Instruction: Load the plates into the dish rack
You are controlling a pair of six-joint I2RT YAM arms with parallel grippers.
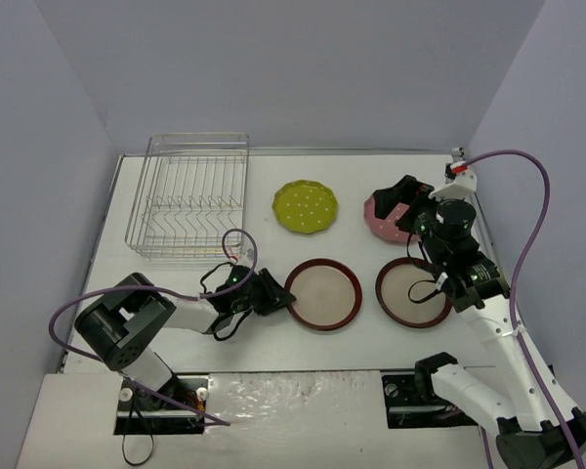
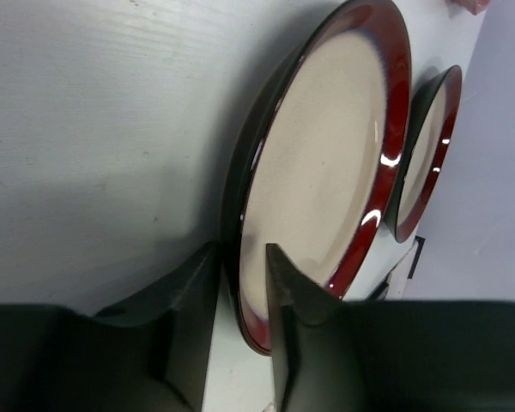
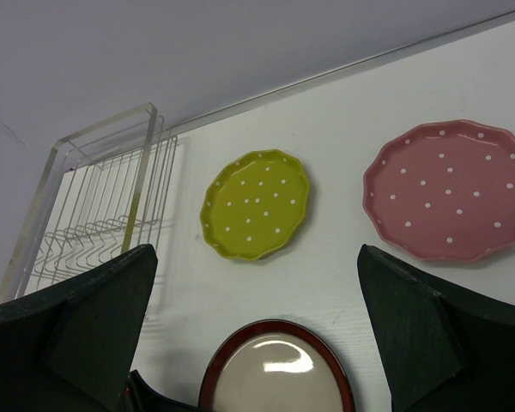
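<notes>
Two larger plates with red-brown rims lie flat on the white table, the left one [image 1: 322, 295] [image 2: 326, 154] [image 3: 279, 373] and the right one [image 1: 410, 293] [image 2: 425, 146]. My left gripper [image 1: 276, 293] [image 2: 240, 249] lies low at the left plate's near-left edge. It is shut on the rim, one finger under it and one on top. A yellow-green dotted plate [image 1: 305, 207] [image 3: 256, 204] and a pink dotted plate [image 1: 386, 230] [image 3: 451, 189] lie further back. My right gripper [image 1: 398, 203] [image 3: 253, 257] hangs open above the pink plate, holding nothing. The dish rack [image 1: 199, 136] [image 3: 94, 215] stands at the back left with no plate in it.
Grey walls close in the table on the left, back and right. A purple cable [image 1: 527, 186] loops off the right arm and another [image 1: 236, 244] off the left wrist near the rack's front.
</notes>
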